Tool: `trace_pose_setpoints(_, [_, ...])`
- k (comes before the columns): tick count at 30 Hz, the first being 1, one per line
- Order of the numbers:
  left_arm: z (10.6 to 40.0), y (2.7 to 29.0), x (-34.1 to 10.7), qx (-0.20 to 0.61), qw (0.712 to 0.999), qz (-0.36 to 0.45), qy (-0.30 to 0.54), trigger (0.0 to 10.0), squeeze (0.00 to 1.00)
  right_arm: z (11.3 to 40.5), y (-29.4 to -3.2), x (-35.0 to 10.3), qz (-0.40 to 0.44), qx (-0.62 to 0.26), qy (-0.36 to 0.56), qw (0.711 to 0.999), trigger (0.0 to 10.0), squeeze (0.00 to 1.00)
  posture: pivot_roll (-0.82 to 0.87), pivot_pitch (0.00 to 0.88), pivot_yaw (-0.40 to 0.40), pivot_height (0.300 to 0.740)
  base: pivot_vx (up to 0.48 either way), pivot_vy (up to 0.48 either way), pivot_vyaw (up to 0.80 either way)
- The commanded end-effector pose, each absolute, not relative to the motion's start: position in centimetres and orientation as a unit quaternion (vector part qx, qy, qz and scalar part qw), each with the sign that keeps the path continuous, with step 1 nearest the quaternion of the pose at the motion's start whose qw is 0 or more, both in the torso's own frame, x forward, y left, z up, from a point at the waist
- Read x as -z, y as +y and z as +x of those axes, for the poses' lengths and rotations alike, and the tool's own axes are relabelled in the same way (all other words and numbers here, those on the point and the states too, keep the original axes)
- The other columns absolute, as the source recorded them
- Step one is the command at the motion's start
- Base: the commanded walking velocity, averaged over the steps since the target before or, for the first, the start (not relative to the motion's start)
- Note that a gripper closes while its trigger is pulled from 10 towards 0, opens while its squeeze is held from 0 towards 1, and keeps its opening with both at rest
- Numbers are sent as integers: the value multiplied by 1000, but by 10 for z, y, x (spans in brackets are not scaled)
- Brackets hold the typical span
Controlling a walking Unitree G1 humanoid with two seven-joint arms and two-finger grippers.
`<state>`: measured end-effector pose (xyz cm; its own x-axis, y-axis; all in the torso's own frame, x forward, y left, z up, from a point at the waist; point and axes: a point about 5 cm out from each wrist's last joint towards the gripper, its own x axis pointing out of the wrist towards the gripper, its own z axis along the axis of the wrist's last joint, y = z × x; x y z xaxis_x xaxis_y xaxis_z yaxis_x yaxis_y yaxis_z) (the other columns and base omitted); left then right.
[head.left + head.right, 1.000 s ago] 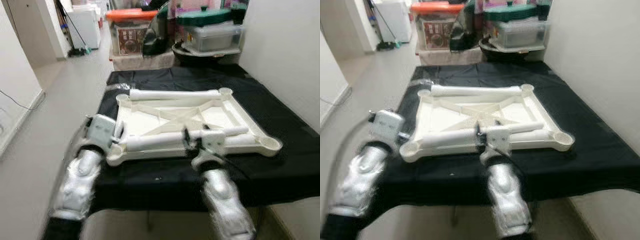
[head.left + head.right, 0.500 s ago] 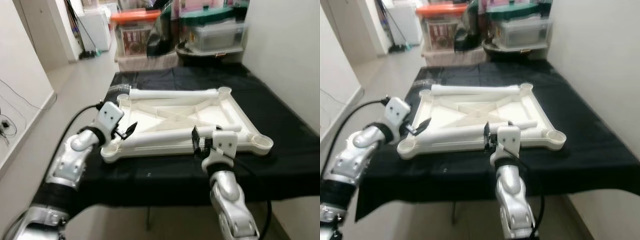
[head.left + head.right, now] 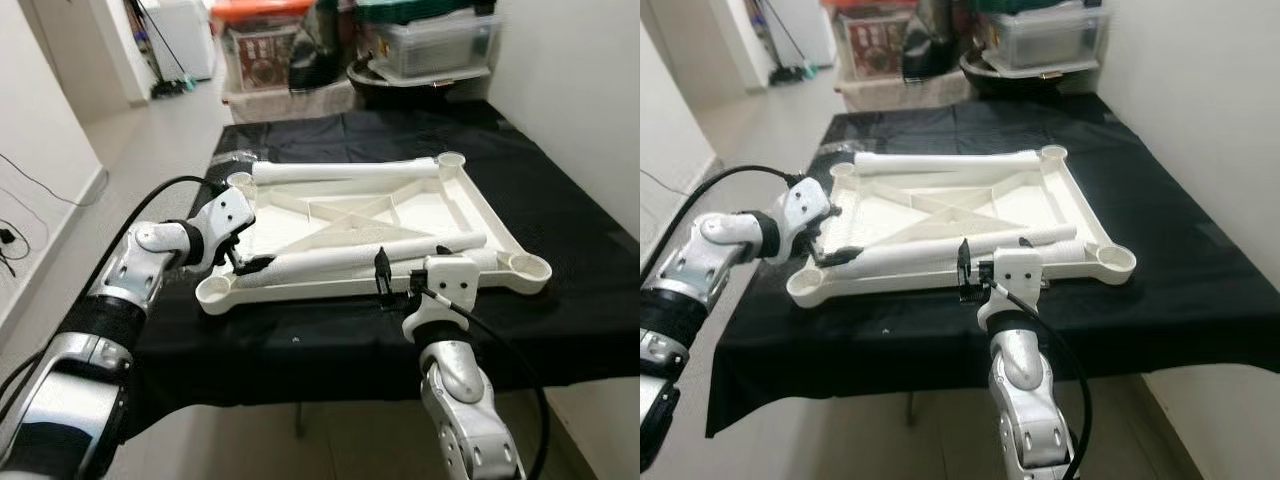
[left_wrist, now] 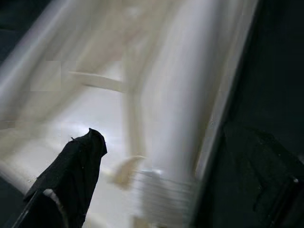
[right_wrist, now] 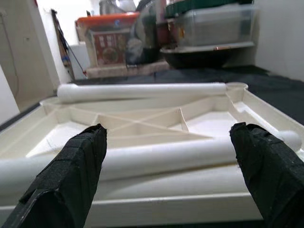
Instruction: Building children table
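An upside-down white tabletop (image 3: 300,292) lies on the black-covered table (image 3: 560,230). One white leg (image 3: 345,170) rests along the tabletop's far edge. A second leg (image 3: 370,258) lies slantwise near the front edge. My left gripper (image 3: 248,264) is at this leg's near-left end; in the left wrist view the blurred leg (image 4: 185,109) runs between its spread fingers (image 4: 71,175), so it is open. My right gripper (image 3: 398,285) stands open at the tabletop's front edge, level with the middle of the leg (image 5: 166,156), its fingers (image 5: 61,180) wide apart and holding nothing.
Storage bins (image 3: 430,45) and an orange-lidded box (image 3: 265,60) stand behind the table. A white wall (image 3: 580,90) runs close along the right side. Open floor (image 3: 130,170) with a loose cable (image 3: 30,190) lies to the left.
The camera has shifted. My left gripper has come in from the tabletop's left side to the near-left end of the front leg. The right gripper stays open at the front edge.
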<state>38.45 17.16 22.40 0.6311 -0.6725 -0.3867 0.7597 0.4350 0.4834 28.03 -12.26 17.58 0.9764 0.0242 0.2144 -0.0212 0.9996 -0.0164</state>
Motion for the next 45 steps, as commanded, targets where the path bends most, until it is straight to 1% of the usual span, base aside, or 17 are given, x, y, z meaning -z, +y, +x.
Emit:
trace_pose_setpoints(1, [385, 179, -224, 432, 834, 332, 84, 10000, 1000, 277, -124, -177, -6, -12, -103, 995, 10000, 0, 90, 165, 64, 740, 0, 0, 0])
trace_pose_setpoints(2, [386, 180, -225, 437, 831, 332, 95, 10000, 773, 276, -125, -177, -6, -12, -102, 995, 10000, 0, 91, 174, 62, 740, 0, 0, 0])
trace_pose_setpoints(3, [388, 181, -226, 442, 825, 336, 104, 10000, 0, 275, -126, -177, -7, -12, -99, 995, 10000, 0, 91, 174, 62, 740, 0, 0, 0])
trace_pose_setpoints(4, [388, 181, -226, 442, 825, 336, 104, 10000, 0, 275, -126, -177, -7, -12, -99, 995, 10000, 0, 91, 174, 62, 740, 0, 0, 0])
trace_pose_setpoints(5, [390, 183, -234, 448, 817, 344, 119, 10000, 0, 273, -126, -177, -8, -12, -94, 995, 10000, 0, 88, 182, 63, 740, 0, 0, 0])
trace_pose_setpoints(11, [392, 189, -243, 454, 802, 362, 141, 10000, 0, 270, -124, -178, -5, -15, -88, 996, 10000, 0, 86, 181, 65, 740, 0, 0, 0])
trace_pose_setpoints(13, [392, 191, -244, 457, 799, 363, 145, 10000, 0, 270, -123, -179, -4, -15, -88, 996, 10000, 0, 86, 181, 66, 740, 0, 0, 0])
trace_pose_setpoints(17, [390, 203, -237, 453, 779, 395, 181, 10000, 0, 268, -123, -184, -1, -12, -91, 996, 10000, 0, 85, 183, 70, 740, 0, 0, 0])
trace_pose_setpoints(21, [389, 206, -235, 452, 774, 400, 189, 10000, 0, 267, -124, -185, 0, -10, -91, 996, 10000, 0, 87, 187, 72, 740, 0, 0, 0])
trace_pose_setpoints(23, [388, 211, -233, 446, 768, 414, 199, 10000, 0, 267, -126, -186, 1, -8, -90, 996, 10000, 0, 85, 189, 72, 740, 0, 0, 0])
trace_pose_setpoints(31, [388, 216, -232, 436, 766, 427, 202, 10000, 0, 266, -128, -186, 3, -6, -87, 996, 10000, 0, 89, 196, 73, 740, 0, 0, 0])
trace_pose_setpoints(36, [388, 217, -230, 432, 773, 421, 195, 10000, 0, 264, -128, -188, 5, -8, -85, 996, 10000, 0, 83, 203, 75, 740, 0, 0, 0])
trace_pose_setpoints(37, [388, 218, -230, 429, 777, 420, 191, 2667, 0, 263, -128, -188, 5, -8, -85, 996, 10000, 0, 78, 209, 74, 740, 0, 0, 0])
trace_pose_setpoints(38, [388, 218, -229, 426, 779, 419, 188, 2667, 0, 263, -128, -188, 5, -8, -85, 996, 10000, 0, 78, 209, 74, 740, 0, 0, 0])
trace_pose_setpoints(39, [389, 218, -229, 423, 782, 418, 185, 0, 0, 262, -128, -188, 5, -8, -85, 996, 10000, 0, 73, 212, 76, 740, 0, 0, 0])
trace_pose_setpoints(45, [389, 219, -228, 413, 790, 418, 172, 0, 0, 262, -130, -190, 3, -7, -85, 996, 10000, 0, 69, 213, 77, 740, 0, 0, 0])
